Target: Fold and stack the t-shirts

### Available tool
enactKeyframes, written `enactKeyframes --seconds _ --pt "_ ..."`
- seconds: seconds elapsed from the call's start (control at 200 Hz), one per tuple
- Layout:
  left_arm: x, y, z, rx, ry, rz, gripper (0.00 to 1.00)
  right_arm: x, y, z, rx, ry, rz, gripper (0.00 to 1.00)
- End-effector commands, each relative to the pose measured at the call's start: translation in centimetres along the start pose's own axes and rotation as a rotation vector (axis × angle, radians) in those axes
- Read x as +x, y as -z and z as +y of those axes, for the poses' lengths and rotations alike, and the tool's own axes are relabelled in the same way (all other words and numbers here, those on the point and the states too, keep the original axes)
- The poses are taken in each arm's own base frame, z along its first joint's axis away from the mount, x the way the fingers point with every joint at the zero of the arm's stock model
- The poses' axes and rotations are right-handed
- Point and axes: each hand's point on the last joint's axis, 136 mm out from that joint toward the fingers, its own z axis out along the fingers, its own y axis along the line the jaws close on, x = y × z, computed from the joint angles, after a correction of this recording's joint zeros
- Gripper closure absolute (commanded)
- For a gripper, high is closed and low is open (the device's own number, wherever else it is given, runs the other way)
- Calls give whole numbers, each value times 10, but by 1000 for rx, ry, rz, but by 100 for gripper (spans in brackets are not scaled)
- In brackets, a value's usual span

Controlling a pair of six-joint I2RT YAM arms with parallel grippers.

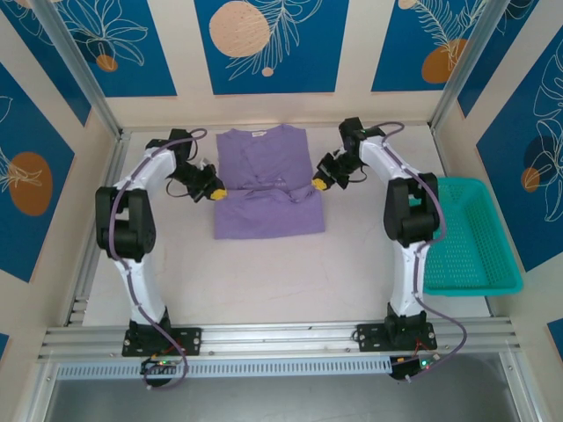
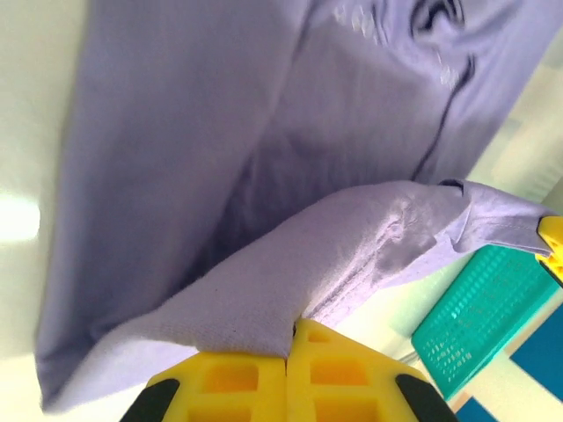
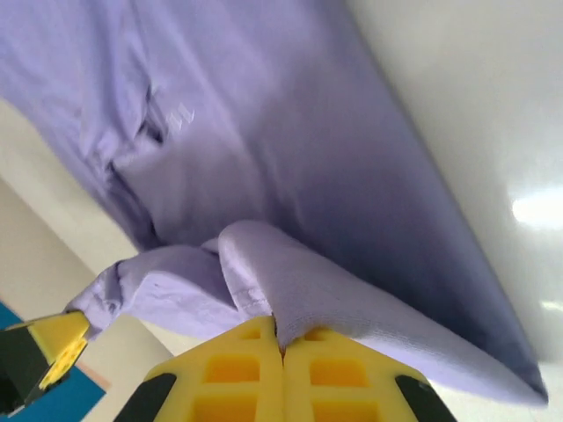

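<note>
One lavender t-shirt [image 1: 268, 189] lies spread at the table's far middle, collar toward the back wall. My left gripper [image 1: 216, 190] pinches its left edge and my right gripper [image 1: 319, 184] pinches its right edge, both about halfway down the shirt. In the left wrist view the yellow jaws are shut on a raised fold of the t-shirt [image 2: 290, 290], with the cloth stretching across to the other gripper's yellow tip [image 2: 551, 246]. The right wrist view has its jaws shut on a ridge of the t-shirt [image 3: 299, 290], the rest of the shirt flat below.
A teal mesh basket [image 1: 464, 236] stands at the right side of the table, close to the right arm. Bare tabletop [image 1: 264, 281] lies in front of the shirt. The enclosure's walls and metal posts ring the table.
</note>
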Motion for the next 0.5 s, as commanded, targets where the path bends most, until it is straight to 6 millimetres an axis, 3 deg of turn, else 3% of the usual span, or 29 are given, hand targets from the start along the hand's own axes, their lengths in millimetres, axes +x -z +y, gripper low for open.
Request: enactKeyframes --seconds 0.0,0.205,0.31,0.345,0.415,0.495 --pt "-24 1 -3 24 33 -9 100 -13 1 3 37 -32 24 100" --pt "-53 -10 -7 25 53 -12 100 -43 -15 5 32 -75 40 100" --pt "-64 -18 -1 23 89 -19 92 -50 -20 4 12 -105 45 95" --pt "-68 -20 2 16 109 -19 88 -54 -21 5 -4 -117 46 91" --pt "-77 -17 6 -2 131 -52 82 -61 -19 5 -18 -143 42 72" --pt "-89 1 6 -26 142 -135 72 -70 -8 4 -33 -175 28 54"
